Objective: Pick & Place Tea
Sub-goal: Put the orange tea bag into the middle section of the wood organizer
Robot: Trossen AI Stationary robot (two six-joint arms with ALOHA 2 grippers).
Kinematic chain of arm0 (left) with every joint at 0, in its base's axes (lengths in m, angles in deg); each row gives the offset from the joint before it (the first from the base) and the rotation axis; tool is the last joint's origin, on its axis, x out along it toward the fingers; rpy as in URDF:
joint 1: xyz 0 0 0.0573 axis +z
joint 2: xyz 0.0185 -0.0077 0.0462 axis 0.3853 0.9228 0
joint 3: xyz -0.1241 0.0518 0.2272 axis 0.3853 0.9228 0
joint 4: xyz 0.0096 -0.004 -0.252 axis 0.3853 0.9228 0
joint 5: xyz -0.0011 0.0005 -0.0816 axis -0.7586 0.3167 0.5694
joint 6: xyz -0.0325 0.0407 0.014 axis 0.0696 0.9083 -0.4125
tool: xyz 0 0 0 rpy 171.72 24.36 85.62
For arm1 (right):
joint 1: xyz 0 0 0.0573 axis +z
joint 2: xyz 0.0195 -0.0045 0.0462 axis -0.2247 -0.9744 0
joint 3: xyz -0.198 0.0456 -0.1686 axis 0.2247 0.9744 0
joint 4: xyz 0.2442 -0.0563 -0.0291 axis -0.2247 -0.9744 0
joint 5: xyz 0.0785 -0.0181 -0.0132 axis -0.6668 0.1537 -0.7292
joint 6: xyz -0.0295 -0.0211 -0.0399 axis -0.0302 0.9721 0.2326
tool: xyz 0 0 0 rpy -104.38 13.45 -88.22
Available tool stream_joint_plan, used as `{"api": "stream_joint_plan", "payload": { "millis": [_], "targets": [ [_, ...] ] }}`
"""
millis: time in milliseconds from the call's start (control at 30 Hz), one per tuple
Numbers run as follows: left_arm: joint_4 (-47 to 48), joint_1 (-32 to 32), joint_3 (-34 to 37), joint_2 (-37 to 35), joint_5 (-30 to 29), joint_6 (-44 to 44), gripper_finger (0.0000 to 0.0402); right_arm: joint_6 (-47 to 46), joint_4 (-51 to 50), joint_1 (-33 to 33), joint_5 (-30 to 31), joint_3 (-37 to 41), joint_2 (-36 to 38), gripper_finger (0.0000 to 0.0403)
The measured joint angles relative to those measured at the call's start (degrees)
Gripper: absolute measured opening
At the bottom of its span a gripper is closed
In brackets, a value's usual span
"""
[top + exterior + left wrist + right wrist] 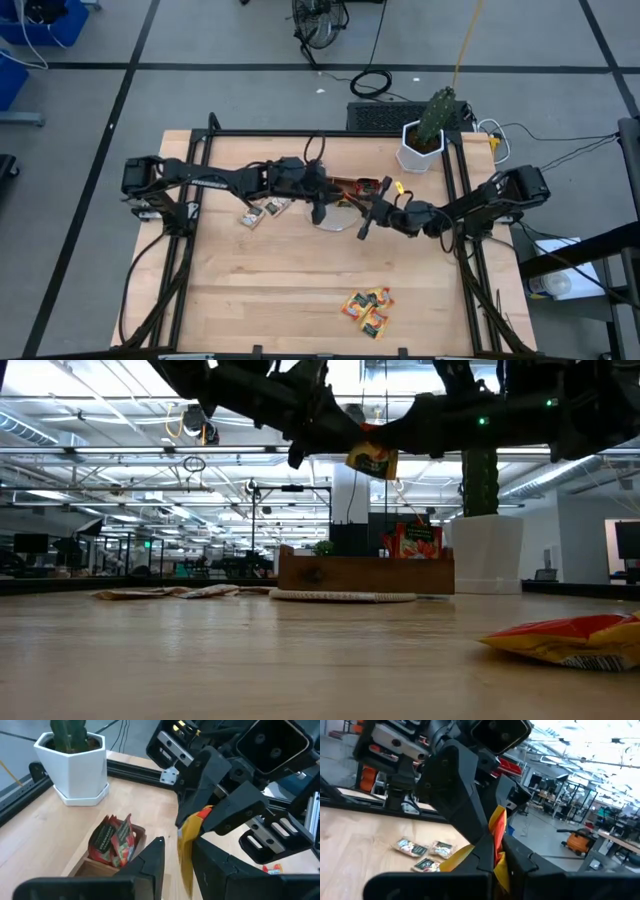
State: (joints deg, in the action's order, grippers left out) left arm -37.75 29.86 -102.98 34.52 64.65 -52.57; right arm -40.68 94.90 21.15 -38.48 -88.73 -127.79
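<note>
Big wooden table [300, 280] first, and the whole near half is open board; a black frame runs along its left and right sides, and the far edge is where everything crowds together. Both arms reach in from the sides and meet high over the middle of the far half. The white pot with a cactus [424, 140] stands at the far right corner, close behind the right arm. Just left of it along the far edge sits the brown wooden tray [365, 573], with red sachets [112, 840] standing upright in one compartment; I count at least two, the rest I cannot make out. A pale round mat [342, 596] lies flat in front of the tray, right under the two grippers. Up in the air, one orange-yellow sachet [372, 460] hangs between them, well above the table. The right gripper [495, 852] is clamped tight on one edge of it; the left gripper [177, 852] has its fingers around the same sachet, partly closed, a finger on either side. Left of the mat, three pale beige sachets [262, 211] lie flat in a loose cluster. Near the front right edge, a small pile of orange-yellow sachets [367, 310], three, well apart from everything else.
</note>
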Motion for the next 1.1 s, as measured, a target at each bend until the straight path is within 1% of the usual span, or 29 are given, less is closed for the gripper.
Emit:
{"api": "stream_joint_plan", "payload": {
  "millis": [200, 467, 700, 800, 933, 1100],
  "targets": [
    [-1.6, 0.1, 0.1, 0.3, 0.7, 0.0, 0.0097, -1.4, -0.4, -1.1, -1.3, 0.0, 0.1, 0.0007],
    [-2.4, 0.1, 0.2, 0.3, 0.9, 0.2, 0.0097, -2.1, -0.4, -1.1, -1.4, 0.0, 0.1, 0.0007],
    [-2.7, 0.0, 0.2, 0.3, 2.5, 0.5, 0.0097, -2.6, -0.5, -1.1, -1.6, 0.0, 0.2, 0.0007],
    [-2.0, 0.0, 0.2, 0.2, 2.5, 2.1, 0.0098, -3.4, -1.0, -1.1, -1.8, 0.0, 0.1, 0.0007],
    [-1.7, -0.1, 0.2, 0.1, 2.5, 3.2, 0.0121, -3.6, -1.4, -1.0, -1.9, -0.1, 0.1, 0.0007],
    [-1.4, -0.1, 0.2, 0.0, 1.2, 3.4, 0.0184, -3.6, -1.5, -1.0, -1.9, -0.1, 0.1, 0.0007]
  ]
}}
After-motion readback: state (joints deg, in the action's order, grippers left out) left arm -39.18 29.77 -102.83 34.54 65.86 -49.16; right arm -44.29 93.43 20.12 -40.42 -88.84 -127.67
